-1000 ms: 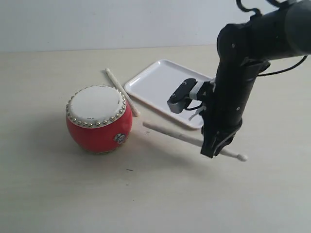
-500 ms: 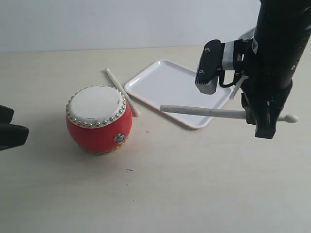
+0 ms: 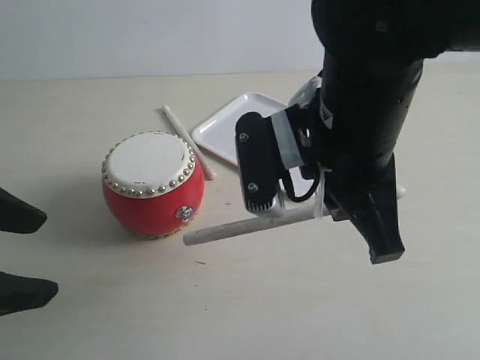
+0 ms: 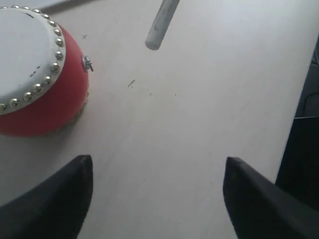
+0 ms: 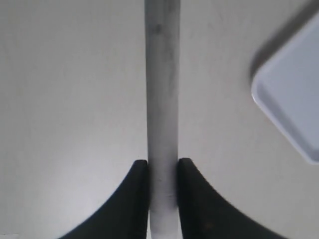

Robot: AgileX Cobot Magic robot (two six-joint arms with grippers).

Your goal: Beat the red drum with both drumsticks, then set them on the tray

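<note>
The red drum with its cream skin stands upright on the table at centre left. One drumstick lies on the table behind it, between the drum and the white tray. My right gripper is shut on the other drumstick, which slopes across the table with its free end low, just right of the drum's base and apart from it. My left gripper is open at the left edge, in front of the drum, with nothing between its fingers. That stick's end shows beyond the drum.
The right arm's bulk and its wrist camera hide most of the tray in the exterior view. A corner of the tray lies beside the held stick. Bare pale tabletop stretches in front of the drum.
The right arm swung left and nearer with the stick, whose free end dropped from level over the tray to beside the drum's base. The left gripper's fingers came further into view.
</note>
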